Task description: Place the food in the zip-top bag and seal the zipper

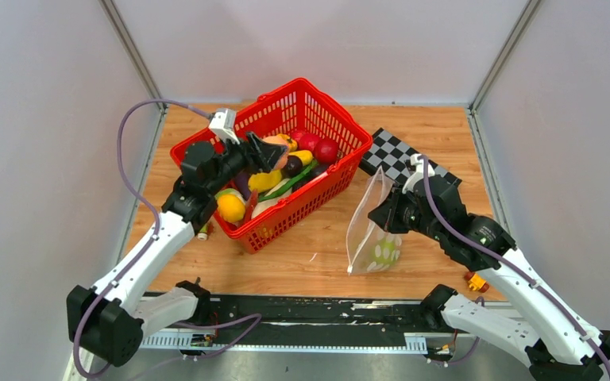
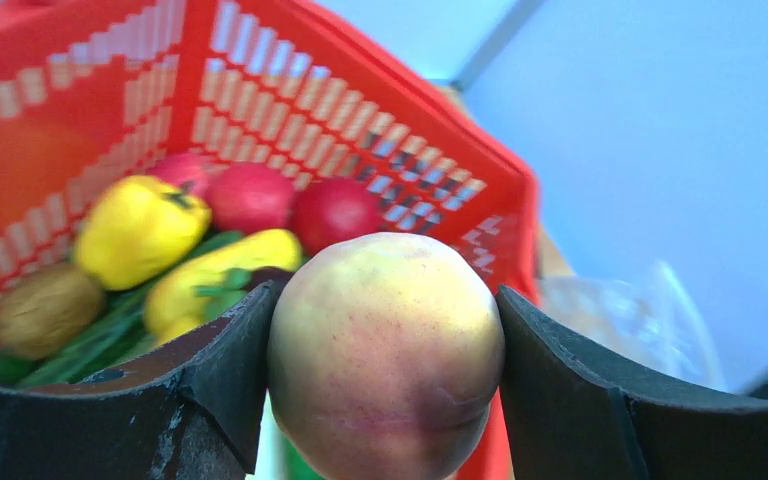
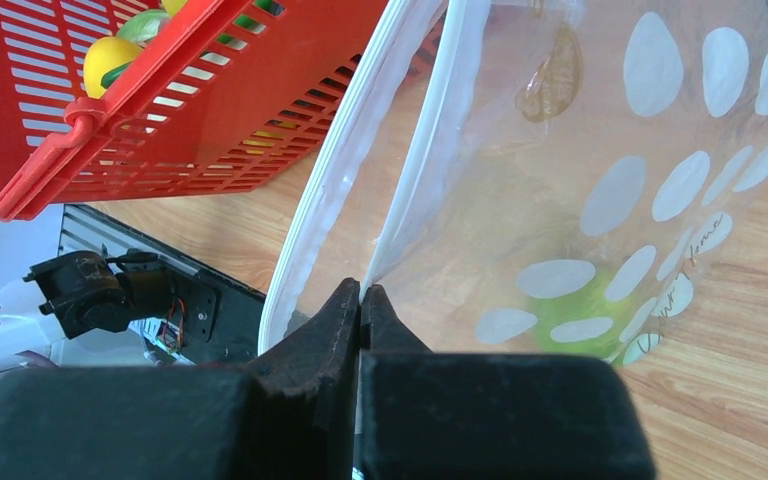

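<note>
Peach-skinned and blushed with pink, the toy peach (image 2: 385,355) sat gripped between the two fingers of my left hand (image 1: 268,151), which I held over the red basket (image 1: 302,218). Below it lay most of the food: a yellow pepper (image 2: 140,225), three red fruits (image 2: 250,195) side by side, a yellow banana-like piece (image 2: 225,270) and a brown lump (image 2: 45,305) against the mesh wall.

My right hand (image 3: 360,300) was clenched on one lip of the zip-top bag (image 3: 600,150), holding it upright off to the right of the basket, its bottom resting on the wooden table (image 1: 310,262) just in front of the checkerboard (image 1: 397,155). The zipper (image 3: 312,200) was unsealed, and the two lips gaped apart with the mouth turned toward the basket. One green piece (image 3: 585,300) showed through the dotted plastic at the bottom of the bag.

I judged the job to be early: one item bagged, one in my grasp, the peach not yet carried across to the mouth. Left to do were dropping it in, fetching whatever else was wanted from the basket, and pressing the strip shut along its whole length
</note>
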Tool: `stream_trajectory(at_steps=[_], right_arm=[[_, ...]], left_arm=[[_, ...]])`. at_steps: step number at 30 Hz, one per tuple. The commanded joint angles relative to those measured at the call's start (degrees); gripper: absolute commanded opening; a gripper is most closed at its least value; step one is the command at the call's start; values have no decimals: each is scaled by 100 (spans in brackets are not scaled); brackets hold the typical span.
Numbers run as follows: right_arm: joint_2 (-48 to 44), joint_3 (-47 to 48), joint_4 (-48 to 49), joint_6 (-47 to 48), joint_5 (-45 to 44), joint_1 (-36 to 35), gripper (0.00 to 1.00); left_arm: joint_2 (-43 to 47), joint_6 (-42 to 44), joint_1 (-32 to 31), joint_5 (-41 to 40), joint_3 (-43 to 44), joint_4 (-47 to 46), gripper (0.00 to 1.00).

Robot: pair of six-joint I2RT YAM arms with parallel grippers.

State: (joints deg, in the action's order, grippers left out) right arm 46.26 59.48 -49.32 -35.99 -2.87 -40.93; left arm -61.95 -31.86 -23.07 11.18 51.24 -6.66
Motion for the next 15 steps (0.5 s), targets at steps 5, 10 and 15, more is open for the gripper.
stream_trajectory(at_steps=[5,10,15], right_arm=[[-100,-121,372,-209,-2,18,0],[-109,-87,298,-216,-118,16,0],[-167,-75,282,-221,-126,21,0]], left_arm=[[580,-413,-1419,1361,-499,-1514,53],[349,-533,-2297,1659,-492,-2175,56],[-224,-502,-2829,2046,-223,-2411,57]])
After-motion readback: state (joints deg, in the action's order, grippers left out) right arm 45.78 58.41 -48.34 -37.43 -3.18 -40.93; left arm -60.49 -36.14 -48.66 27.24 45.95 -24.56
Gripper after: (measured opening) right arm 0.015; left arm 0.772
